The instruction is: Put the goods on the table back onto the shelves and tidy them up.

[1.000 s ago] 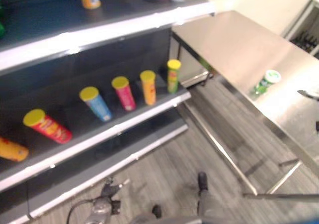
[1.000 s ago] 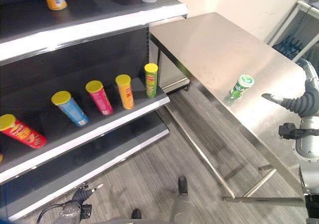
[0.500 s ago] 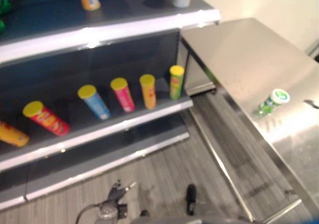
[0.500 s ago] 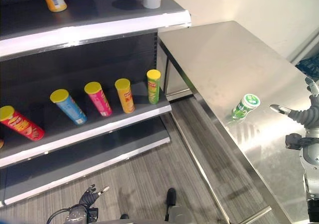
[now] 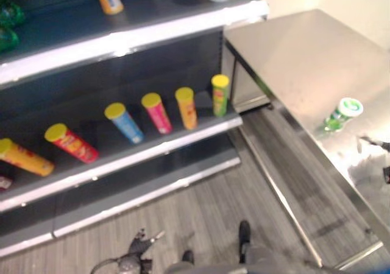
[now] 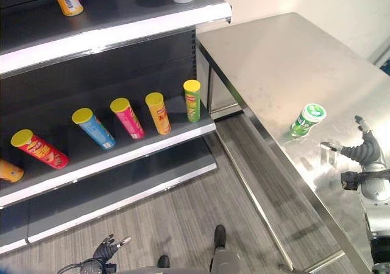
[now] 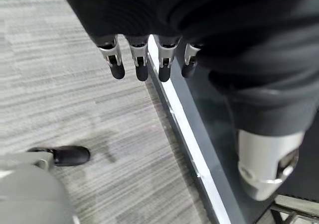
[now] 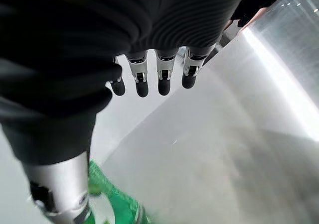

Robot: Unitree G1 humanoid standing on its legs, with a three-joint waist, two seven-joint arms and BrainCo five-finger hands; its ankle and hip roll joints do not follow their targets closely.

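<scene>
Green tub (image 6: 308,119) on the steel worktop (image 6: 286,61) looks light, rigid and slippery; grip its sides. Right hand (image 6: 363,152) hovers near, fingers (image 8: 141,82) straight, empty.

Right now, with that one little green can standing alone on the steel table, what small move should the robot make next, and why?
Probably ease the right hand forward to the green can with the white lid and curl its fingers round it. The can stands alone on the shiny steel table, the hand hovers open just short of it, and the left hand hangs low by the floor.
</scene>
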